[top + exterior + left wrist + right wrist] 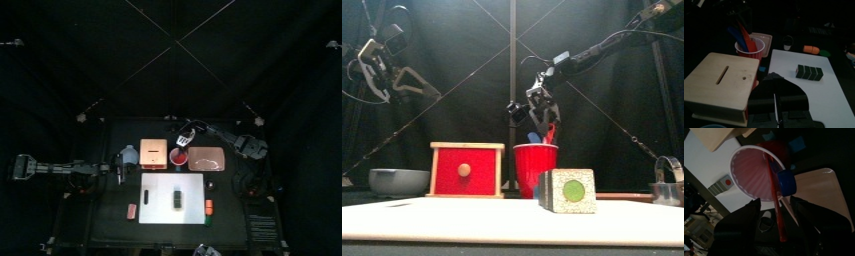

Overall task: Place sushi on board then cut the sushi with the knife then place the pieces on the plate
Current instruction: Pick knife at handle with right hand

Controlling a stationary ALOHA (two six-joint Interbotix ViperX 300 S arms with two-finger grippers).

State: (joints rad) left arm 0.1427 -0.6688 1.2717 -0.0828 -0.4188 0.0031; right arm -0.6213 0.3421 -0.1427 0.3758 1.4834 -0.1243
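The dark green sushi roll (179,198) (567,190) (809,72) lies on the white cutting board (194,185) (817,100). Behind the board stands the red cup (178,158) (536,170) (751,175), holding a blue knife (787,182) and a red knife (775,193). My right gripper (189,134) (540,108) (779,223) hangs over the cup, open around the red knife's handle. The pink plate (207,157) sits right of the cup. My left gripper (127,168) (396,75) is held high at the left, shut and holding nothing.
A wooden box with a red drawer front (154,152) (466,170) (724,80) stands left of the cup. A blue-grey bowl (398,181) is at the far left and a metal cutter (667,185) at the far right. Small toy foods (131,209) (210,207) flank the board.
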